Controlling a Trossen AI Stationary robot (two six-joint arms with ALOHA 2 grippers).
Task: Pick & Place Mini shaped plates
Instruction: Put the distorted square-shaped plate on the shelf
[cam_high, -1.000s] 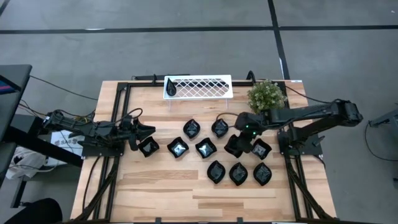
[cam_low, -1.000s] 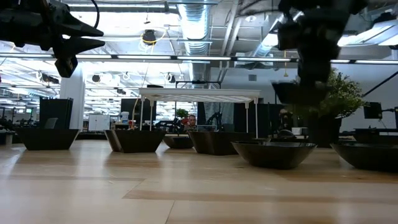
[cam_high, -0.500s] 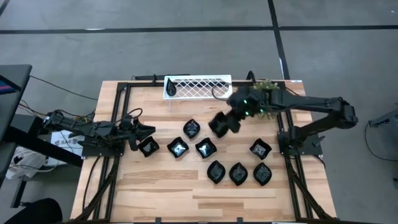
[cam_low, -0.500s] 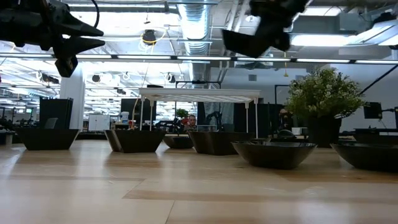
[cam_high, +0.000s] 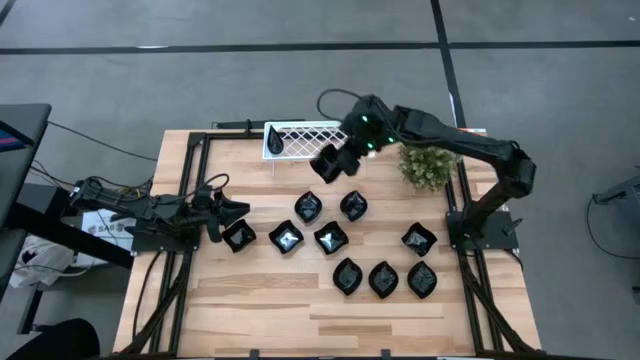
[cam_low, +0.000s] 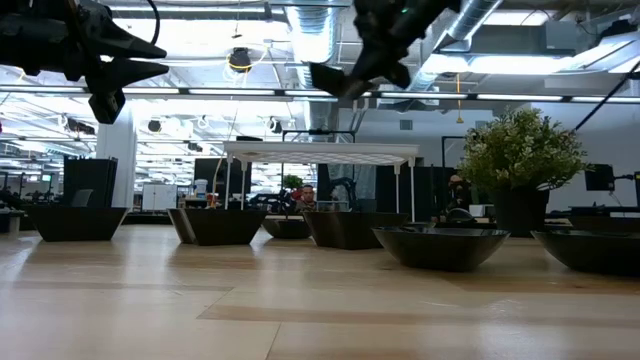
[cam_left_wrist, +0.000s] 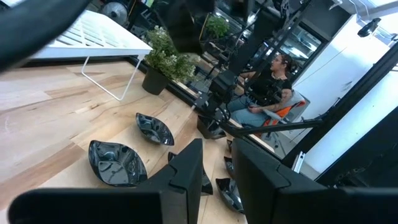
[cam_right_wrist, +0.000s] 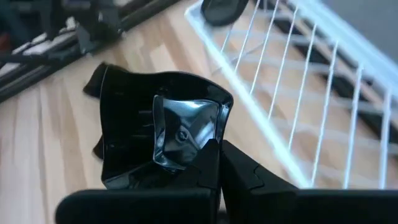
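One teardrop plate (cam_high: 275, 142) on the white lattice tray (cam_high: 355, 129) | right gripper (cam_high: 340, 160) clamps a square plate (cam_high: 327, 163) beside it | nine plates on the table (cam_high: 250, 290) | left gripper (cam_high: 228, 214) part-open, empty.

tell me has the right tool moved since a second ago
Yes. The right tool, shut on a mini plate, went from the table's right side, near the potted plant, up to the white lattice tray.

The right arm reaches far across the table, its gripper (cam_high: 335, 160) raised high with fingers clamped together; the left gripper (cam_high: 238, 212) hovers well above the table, fingers slightly parted.
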